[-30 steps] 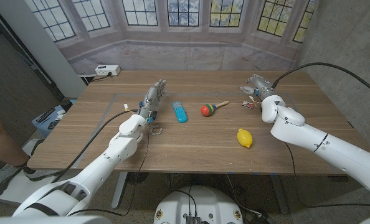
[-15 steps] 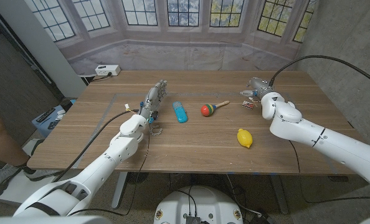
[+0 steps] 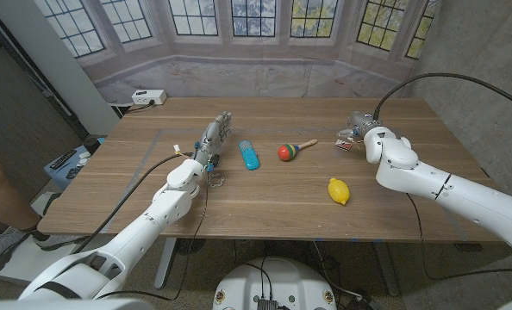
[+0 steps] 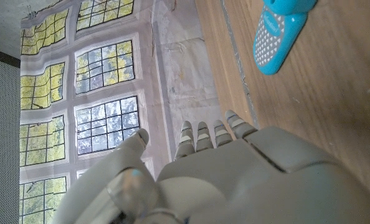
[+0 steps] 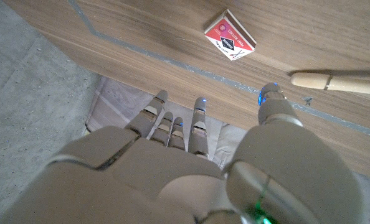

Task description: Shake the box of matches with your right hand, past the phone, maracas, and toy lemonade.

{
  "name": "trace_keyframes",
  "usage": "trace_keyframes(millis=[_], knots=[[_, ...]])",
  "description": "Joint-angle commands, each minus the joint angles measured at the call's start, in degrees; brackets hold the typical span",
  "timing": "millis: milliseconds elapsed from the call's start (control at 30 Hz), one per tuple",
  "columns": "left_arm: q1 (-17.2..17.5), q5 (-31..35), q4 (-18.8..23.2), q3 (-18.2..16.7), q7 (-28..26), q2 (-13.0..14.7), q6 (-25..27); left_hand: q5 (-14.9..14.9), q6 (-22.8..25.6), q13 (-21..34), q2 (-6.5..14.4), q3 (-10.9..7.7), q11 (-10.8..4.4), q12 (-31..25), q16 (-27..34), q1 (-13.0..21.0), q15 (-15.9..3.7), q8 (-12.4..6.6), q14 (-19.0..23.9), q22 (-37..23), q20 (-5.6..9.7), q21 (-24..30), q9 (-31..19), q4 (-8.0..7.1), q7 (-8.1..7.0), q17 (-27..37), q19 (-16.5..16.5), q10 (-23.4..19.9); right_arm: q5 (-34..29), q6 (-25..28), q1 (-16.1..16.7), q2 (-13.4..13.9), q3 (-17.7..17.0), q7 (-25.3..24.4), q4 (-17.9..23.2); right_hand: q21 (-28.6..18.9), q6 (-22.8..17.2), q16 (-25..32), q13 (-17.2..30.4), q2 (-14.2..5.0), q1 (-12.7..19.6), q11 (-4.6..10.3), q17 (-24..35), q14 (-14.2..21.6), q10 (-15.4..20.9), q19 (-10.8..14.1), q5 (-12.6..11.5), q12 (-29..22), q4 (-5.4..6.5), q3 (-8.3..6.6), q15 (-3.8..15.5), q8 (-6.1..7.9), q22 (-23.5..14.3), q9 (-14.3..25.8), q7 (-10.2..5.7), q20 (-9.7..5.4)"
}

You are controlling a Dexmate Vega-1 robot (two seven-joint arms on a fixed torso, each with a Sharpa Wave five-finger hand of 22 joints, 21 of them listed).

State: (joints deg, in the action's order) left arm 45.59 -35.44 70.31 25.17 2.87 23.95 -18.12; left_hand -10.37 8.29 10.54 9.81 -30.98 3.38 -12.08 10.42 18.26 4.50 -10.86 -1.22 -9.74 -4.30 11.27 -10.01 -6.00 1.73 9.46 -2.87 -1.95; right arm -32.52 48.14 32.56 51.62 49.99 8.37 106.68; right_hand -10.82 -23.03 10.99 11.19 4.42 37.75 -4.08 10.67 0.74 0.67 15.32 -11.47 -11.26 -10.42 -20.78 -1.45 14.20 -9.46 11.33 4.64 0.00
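Reach step — right hand [image 3: 359,127] hovers empty, fingers spread, beside the box of matches [image 5: 230,35] lying flat on the table [image 3: 265,202] past the maraca [image 3: 294,150]; next, close on it and lift.

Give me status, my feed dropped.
Right hand open above matchbox, fingers not touching. Left hand open beside toy phone. Nothing blocking the box.

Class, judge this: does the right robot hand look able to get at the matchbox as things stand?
Probably yes. The right robot hand is open beside the matchbox, which lies alone on bare table, with nothing between them.
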Motion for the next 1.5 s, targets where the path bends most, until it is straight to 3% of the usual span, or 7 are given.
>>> trace_keyframes(millis=[33, 467, 800, 1500], knots=[[0.27, 0.55, 0.83, 0.37, -0.76, 0.12, 0.76, 0.06, 0.54, 0.09, -0.1, -0.59, 0.44, 0.2, -0.17, 0.07, 0.37, 0.16, 0.12, -0.32, -0.27, 0.17, -0.1, 0.06, 0.06, 0.31, -0.4, 0.03, -1.97, -2.04, 0.0, 0.26, -0.26, 3.58, -2.42, -0.02, -0.61, 0.24, 0.09, 0.56, 0.52, -0.42, 0.19, -0.05, 0.53, 0.02, -0.43, -0.39, 0.09, -0.06, -0.6, 0.01, -0.15, 0.25, 0.68, 0.29], [0.49, 0.71, 1.36, 0.35, -1.59, 0.01, 0.93, 0.09, 0.7, 0.11, -0.23, -0.77, 0.48, 0.22, -0.2, -0.03, 0.39, 0.19, 0.1, -0.32, -0.26, 0.15, -0.12, 0.2, 0.07, 0.3, -0.45, -0.05, -2.99, -5.27, 0.5, -0.47, -1.08, 3.31, -5.66, -0.28, -2.22, 0.69, 0.07, 1.37, 2.43, -1.0, 0.22, 1.25, 2.31, 0.97, -0.45, -0.97, 0.15, -0.44, -0.63, 0.35, -0.16, 0.47, 0.89, 0.04], [0.57, 0.64, 1.6, 0.4, -1.74, 0.04, 1.34, 0.11, 0.81, 0.12, -0.31, -0.89, 0.5, 0.21, -0.21, -0.13, 0.36, 0.21, 0.11, -0.32, -0.26, 0.14, -0.13, 0.28, 0.07, 0.3, -0.48, -0.15, -4.05, -6.71, 0.71, -1.63, -1.13, 2.92, -7.16, -0.41, -5.55, 0.8, 0.04, 1.68, 5.18, -0.54, 0.23, 2.1, 3.29, 1.96, 0.03, -1.08, 0.13, -1.35, -0.25, 1.25, -0.18, 0.59, -1.15, -0.1], [0.02, 0.59, 0.18, 0.58, -1.21, -0.57, 0.82, 0.13, 0.97, 0.15, -0.39, -1.14, 0.58, 0.23, -0.2, -0.29, 0.37, 0.26, 0.21, -0.32, -0.26, 0.11, -0.14, 0.45, 0.11, 0.29, -0.52, -0.25, -6.8, -8.93, -1.08, -4.04, -0.05, 3.79, -10.61, -0.42, -9.11, 0.93, 0.01, 2.18, 7.88, -0.31, 0.23, 3.25, 4.22, 2.81, 0.28, -1.1, 0.19, -2.15, 0.33, 2.01, -0.19, 0.6, -3.09, -0.35]])
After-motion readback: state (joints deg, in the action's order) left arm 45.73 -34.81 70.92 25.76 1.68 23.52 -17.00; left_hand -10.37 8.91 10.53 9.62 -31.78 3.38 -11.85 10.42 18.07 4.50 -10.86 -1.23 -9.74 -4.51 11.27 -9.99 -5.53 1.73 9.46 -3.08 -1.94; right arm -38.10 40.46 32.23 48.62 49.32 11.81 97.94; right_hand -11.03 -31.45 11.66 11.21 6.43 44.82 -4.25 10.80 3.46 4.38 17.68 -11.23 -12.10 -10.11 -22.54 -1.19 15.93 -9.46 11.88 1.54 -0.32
